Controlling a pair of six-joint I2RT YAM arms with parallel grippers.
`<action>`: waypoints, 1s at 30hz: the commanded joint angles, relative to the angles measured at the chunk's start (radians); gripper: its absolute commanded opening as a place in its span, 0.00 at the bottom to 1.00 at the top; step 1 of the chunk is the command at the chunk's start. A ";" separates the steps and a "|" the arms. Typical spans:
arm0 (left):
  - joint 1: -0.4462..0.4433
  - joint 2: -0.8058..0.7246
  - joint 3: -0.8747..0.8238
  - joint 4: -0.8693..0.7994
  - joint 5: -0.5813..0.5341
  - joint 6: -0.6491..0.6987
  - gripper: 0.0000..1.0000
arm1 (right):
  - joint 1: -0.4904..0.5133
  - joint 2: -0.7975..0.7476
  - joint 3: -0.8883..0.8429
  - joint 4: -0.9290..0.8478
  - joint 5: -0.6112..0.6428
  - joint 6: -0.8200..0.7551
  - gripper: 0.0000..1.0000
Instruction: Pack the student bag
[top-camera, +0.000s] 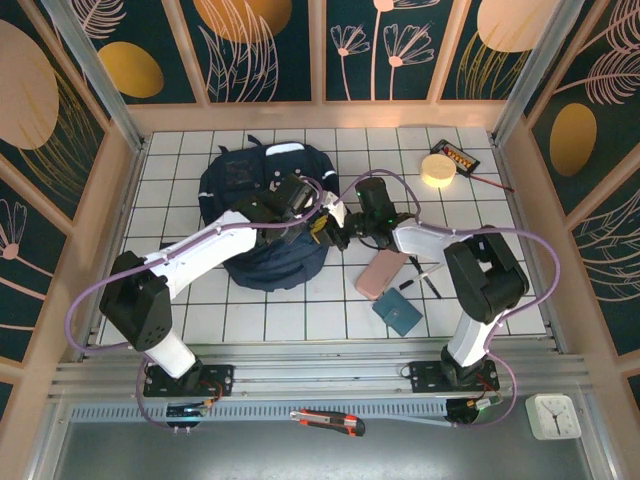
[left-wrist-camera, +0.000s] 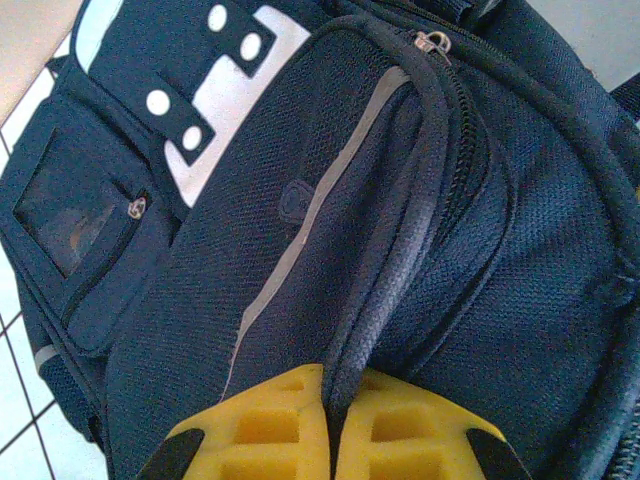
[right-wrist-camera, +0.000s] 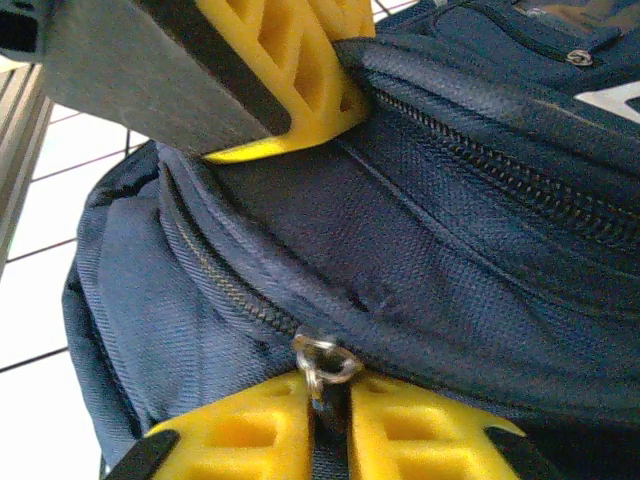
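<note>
A white-tiled counter with dark grout lines sits inside a pale wooden frame. The wall panels behind and at both sides are dark teal, printed with peach and orange leaves and flowers. Silver metal rails run along the near edge. The light is soft and even.

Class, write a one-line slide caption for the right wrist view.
Right gripper shut on the metal zipper pull of the student bag, left gripper pinching its fabric above.
</note>
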 joint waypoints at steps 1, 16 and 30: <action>0.000 -0.006 0.020 0.039 -0.013 -0.016 0.00 | 0.006 -0.056 -0.007 0.024 -0.024 0.015 0.02; 0.000 -0.041 -0.072 0.049 -0.071 0.009 0.00 | -0.007 -0.111 0.120 -0.406 0.267 -0.155 0.00; 0.000 -0.047 -0.103 0.091 -0.065 0.028 0.00 | -0.041 -0.140 0.230 -0.639 0.193 -0.229 0.00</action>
